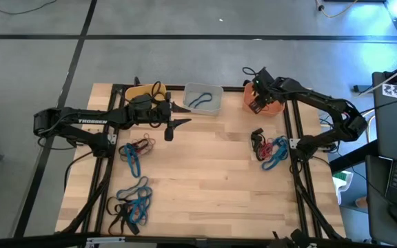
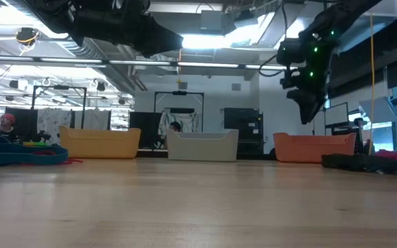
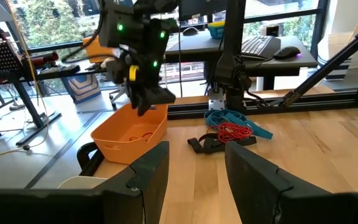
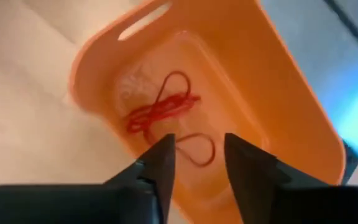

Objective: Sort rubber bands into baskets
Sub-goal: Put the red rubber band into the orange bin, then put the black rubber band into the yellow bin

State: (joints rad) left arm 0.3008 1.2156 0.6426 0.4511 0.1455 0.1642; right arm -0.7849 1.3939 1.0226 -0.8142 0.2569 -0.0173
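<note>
Right gripper [image 4: 194,155] hovers over orange basket [image 4: 278,81], jaws apart, empty; red bands [image 4: 160,109] lie inside. Left gripper [image 1: 174,117] open beside grey basket [image 1: 216,103]. Risk: a band snagging a finger when lifting.

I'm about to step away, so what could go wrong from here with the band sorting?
The piles may be tangled: the heap by the right arm's base mixes red, blue and black, so one pick might drag several colours. The right gripper, open above the orange basket, could snag the red bands inside if it dips.
</note>
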